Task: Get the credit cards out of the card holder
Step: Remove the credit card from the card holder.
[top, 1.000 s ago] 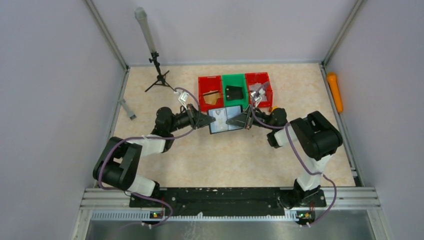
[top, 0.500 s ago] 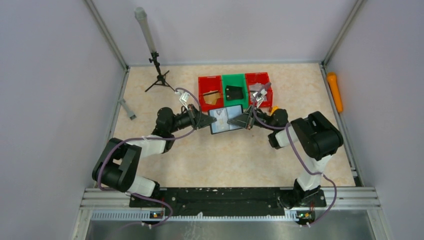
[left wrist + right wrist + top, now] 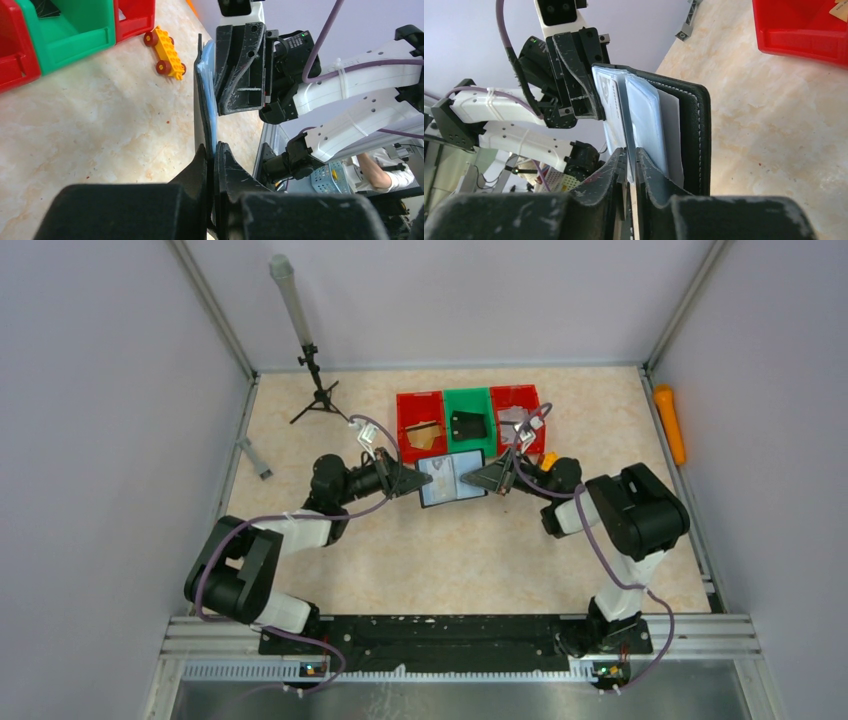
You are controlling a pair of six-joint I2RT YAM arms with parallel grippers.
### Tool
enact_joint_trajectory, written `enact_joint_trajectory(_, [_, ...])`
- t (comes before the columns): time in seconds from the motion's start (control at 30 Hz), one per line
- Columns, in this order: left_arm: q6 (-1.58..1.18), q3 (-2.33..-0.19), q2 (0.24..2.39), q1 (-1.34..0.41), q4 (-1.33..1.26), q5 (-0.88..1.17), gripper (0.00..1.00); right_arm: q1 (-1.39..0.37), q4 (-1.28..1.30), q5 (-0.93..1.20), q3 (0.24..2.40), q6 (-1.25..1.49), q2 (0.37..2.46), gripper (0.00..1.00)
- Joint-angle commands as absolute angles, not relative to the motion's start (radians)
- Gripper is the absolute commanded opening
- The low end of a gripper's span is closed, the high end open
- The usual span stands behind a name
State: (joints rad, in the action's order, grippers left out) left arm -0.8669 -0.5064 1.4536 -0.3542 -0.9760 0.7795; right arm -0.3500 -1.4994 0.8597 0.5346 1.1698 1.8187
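Black card holder [image 3: 452,480]: left pincer [image 3: 214,148] clamps its edge, right pincer [image 3: 630,152] pinches a pale inner sleeve [image 3: 644,120].

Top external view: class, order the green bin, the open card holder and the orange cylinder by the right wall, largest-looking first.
Largest, too alike to rank: green bin and card holder.
Smallest: orange cylinder, long but thin.

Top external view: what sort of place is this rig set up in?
Most likely a lab test cell for robot work: plain panel walls on aluminium framing box in a marbled tabletop, with coloured sorting bins and a small tripod on it.
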Motion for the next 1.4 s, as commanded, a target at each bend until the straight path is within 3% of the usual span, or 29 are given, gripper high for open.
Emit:
enact_joint_trajectory(0.0, [-0.910,-0.512,1.466,-0.350,-1.123,0.827,0.00,-0.352,-1.720,0.879,0.552,1.196,1.819,0.19])
enact_joint_trajectory(0.17, [-0.942,-0.520,1.497,-0.350,-1.176,0.851,0.00,-0.377,-1.696,0.894,0.568,1.177,1.812,0.24])
enact_joint_trajectory(0.43, [-0.946,-0.523,1.500,-0.350,-1.177,0.854,0.00,-0.399,-1.666,0.905,0.580,1.154,1.800,0.25])
enact_joint_trajectory(0.67, [-0.954,-0.532,1.517,-0.356,-1.182,0.864,0.00,-0.402,-1.694,0.911,0.580,1.169,1.802,0.22])
enact_joint_trajectory(0.9, [-0.950,-0.541,1.523,-0.366,-1.177,0.871,0.00,-0.402,-1.721,0.913,0.578,1.184,1.807,0.09])
enact_joint_trajectory(1.17, [-0.940,-0.547,1.522,-0.373,-1.165,0.875,0.00,-0.402,-1.721,0.915,0.581,1.185,1.807,0.06])
enact_joint_trajectory(1.37, [-0.916,-0.556,1.517,-0.386,-1.134,0.875,0.00,-0.402,-1.689,0.912,0.583,1.171,1.801,0.11])
